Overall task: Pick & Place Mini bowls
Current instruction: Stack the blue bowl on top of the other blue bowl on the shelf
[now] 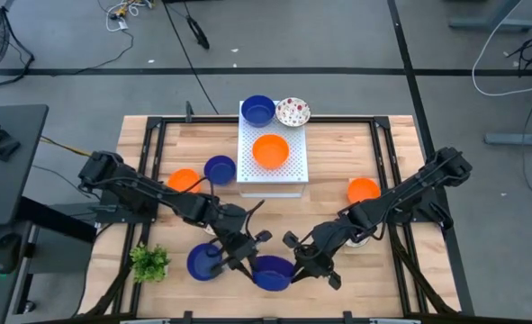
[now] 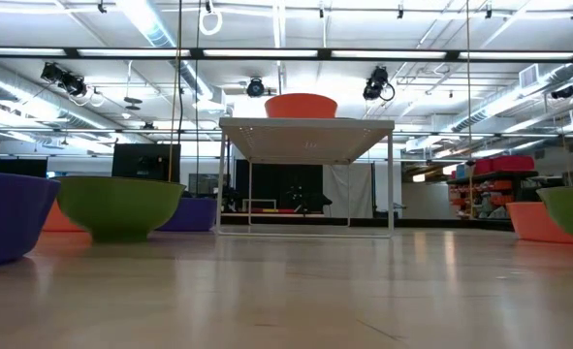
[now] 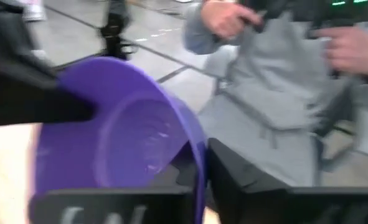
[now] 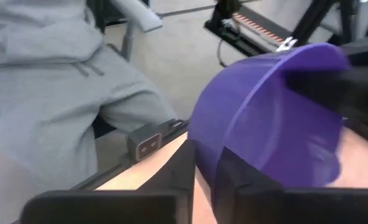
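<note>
A blue mini bowl sits between my two grippers near the table's near edge, its opening up. My left gripper is shut on its left rim, and my right gripper is shut on its right rim. The bowl takes up part of the left wrist view and the right wrist view. A second blue bowl stands on the table to its left. The white perforated board carries a blue bowl, a speckled bowl and an orange bowl. My left gripper pinches the bowl's rim on its left side, one finger inside the bowl and one outside. The fingers come slanting down from the table's left. The bowl is clear of the table. My right gripper pinches the opposite rim, one finger inside the bowl and one outside. The fingers come slanting down from the table's right.
A blue bowl and an orange bowl stand left of the board, and an orange bowl stands at the right. A small green plant stands at the near left. A person in grey is close to the near edge.
</note>
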